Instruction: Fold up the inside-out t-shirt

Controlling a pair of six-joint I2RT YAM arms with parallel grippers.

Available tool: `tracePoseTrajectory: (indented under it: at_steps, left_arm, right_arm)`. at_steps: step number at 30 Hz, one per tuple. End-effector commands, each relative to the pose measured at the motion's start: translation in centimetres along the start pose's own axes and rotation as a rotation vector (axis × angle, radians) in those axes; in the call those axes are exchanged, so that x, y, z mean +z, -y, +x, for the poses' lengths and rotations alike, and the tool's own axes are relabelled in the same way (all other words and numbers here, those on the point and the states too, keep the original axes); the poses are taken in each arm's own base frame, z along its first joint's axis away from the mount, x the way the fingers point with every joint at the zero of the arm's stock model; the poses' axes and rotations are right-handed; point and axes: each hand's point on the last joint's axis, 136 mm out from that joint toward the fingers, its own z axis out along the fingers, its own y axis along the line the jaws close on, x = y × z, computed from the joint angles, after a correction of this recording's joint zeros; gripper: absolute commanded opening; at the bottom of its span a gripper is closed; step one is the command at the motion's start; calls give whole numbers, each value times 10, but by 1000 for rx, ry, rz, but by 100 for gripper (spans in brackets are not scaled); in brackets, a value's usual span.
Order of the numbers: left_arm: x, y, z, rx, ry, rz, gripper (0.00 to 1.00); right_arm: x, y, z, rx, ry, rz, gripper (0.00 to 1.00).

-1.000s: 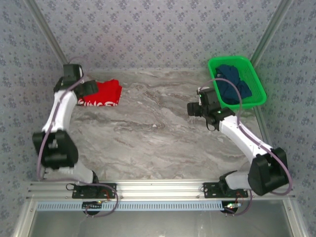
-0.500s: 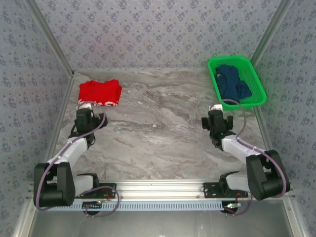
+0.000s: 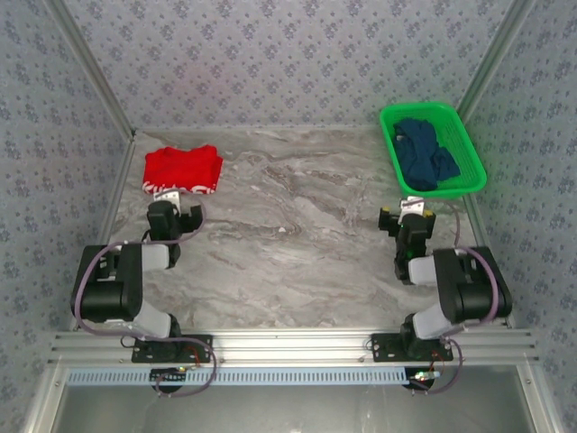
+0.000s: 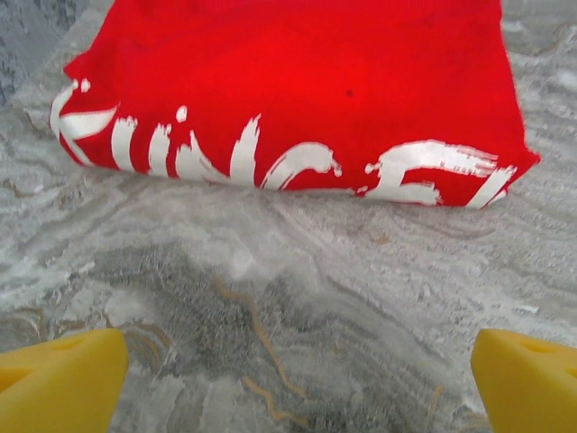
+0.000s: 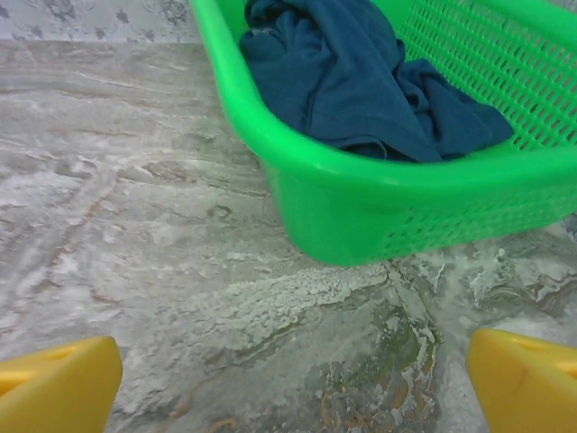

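The inside-out t-shirt (image 3: 183, 169) lies as a compact red bundle at the table's far left, with white lettering along its near edge (image 4: 297, 90). My left gripper (image 3: 166, 213) sits low just on the near side of it, apart from the cloth. In the left wrist view the left gripper (image 4: 302, 379) is open, its yellow fingertips (image 4: 63, 379) wide apart over bare marble. My right gripper (image 3: 410, 215) rests near the table's right side, just short of the basket. It is open too (image 5: 293, 383), with nothing between its yellow fingertips (image 5: 527, 383).
A green plastic basket (image 3: 389, 149) stands at the far right with a dark navy garment (image 3: 425, 153) heaped in it; its near wall (image 5: 406, 207) is close ahead of the right gripper. Patterned walls enclose the grey marble table (image 3: 288, 234).
Both arms have drawn back toward their bases and folded low. The left gripper came away from the red t-shirt, the right one from the basket's side. The shirt stayed in place.
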Motion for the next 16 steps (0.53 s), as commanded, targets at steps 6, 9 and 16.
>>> tracePoseTrajectory:
  at_steps: [6,9,16]
  left_arm:
    - [-1,2,-20,8,82,22,98]
    - [-1,3,-20,9,84,23,98]
    - [-1,3,-20,8,83,25,98]
  right_arm:
    - [12,1,-11,64,-8,-13,100]
    - [11,5,-13,35,8,16,100]
    - [10,-1,-14,7,22,-4,100]
